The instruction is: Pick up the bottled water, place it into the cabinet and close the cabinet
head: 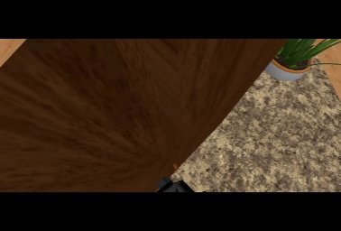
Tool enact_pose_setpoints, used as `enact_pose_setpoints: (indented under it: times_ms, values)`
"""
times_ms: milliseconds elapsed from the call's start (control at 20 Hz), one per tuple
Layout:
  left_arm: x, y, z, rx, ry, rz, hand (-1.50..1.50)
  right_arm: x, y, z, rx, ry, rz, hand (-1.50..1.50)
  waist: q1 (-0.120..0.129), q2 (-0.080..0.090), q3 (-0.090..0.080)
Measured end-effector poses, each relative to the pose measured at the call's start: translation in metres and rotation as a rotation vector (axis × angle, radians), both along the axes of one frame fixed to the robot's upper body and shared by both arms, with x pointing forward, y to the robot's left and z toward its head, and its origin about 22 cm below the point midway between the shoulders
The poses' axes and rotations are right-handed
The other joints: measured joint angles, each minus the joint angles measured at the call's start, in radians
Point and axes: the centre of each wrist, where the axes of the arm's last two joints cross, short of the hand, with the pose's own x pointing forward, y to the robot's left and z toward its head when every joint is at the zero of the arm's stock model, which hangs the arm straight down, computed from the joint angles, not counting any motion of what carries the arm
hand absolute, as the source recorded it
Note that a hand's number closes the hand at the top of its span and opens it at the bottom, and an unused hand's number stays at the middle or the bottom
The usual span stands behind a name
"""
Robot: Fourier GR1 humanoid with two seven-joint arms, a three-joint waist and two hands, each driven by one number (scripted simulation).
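Note:
A dark brown wooden cabinet panel (113, 113) fills most of the head view, from the left edge to past the middle. It hides the bottled water and the inside of the cabinet. At the bottom edge, just right of the panel's lower corner, a small black part of a hand (174, 187) shows. Which hand it is cannot be told for sure; from its place I take it as the right one. Its fingers are hidden. The left hand is nowhere in the view.
A speckled granite counter (273, 140) lies to the right of the panel. A green plant in a white pot (291, 67) stands at the counter's far right corner. Light wood shows at the top left and far right edges.

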Motion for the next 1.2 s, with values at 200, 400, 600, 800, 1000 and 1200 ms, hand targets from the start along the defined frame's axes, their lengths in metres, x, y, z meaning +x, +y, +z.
enact_pose_setpoints:
  times_ms: [200,400,600,800,1000,1200]
  values:
    - [-0.006,0.015,0.003,0.000,-0.009,-0.004,-1.50,0.029,0.012,0.016,0.043,-0.022,0.034,1.50,0.004,-0.007,-0.002]
    - [-0.012,0.027,0.007,-0.011,-0.007,0.004,-1.50,0.058,0.024,0.038,0.084,-0.030,0.042,1.50,0.000,-0.014,-0.004]
    - [-0.017,0.034,0.008,-0.020,-0.001,0.004,-1.50,0.092,0.022,0.048,0.130,-0.006,0.042,1.50,-0.006,-0.017,-0.005]
    - [-0.026,0.041,0.009,-0.025,-0.005,0.011,-1.50,0.131,0.014,0.053,0.182,0.014,0.025,1.50,-0.006,-0.018,-0.005]
    - [-0.030,0.050,0.011,-0.023,-0.012,0.028,-1.50,0.161,0.003,0.056,0.193,0.026,0.025,1.50,-0.012,-0.019,-0.005]
    - [-0.032,0.053,0.016,-0.023,-0.018,0.029,-1.50,0.191,0.002,0.055,0.184,0.045,0.034,1.50,-0.012,-0.021,-0.005]
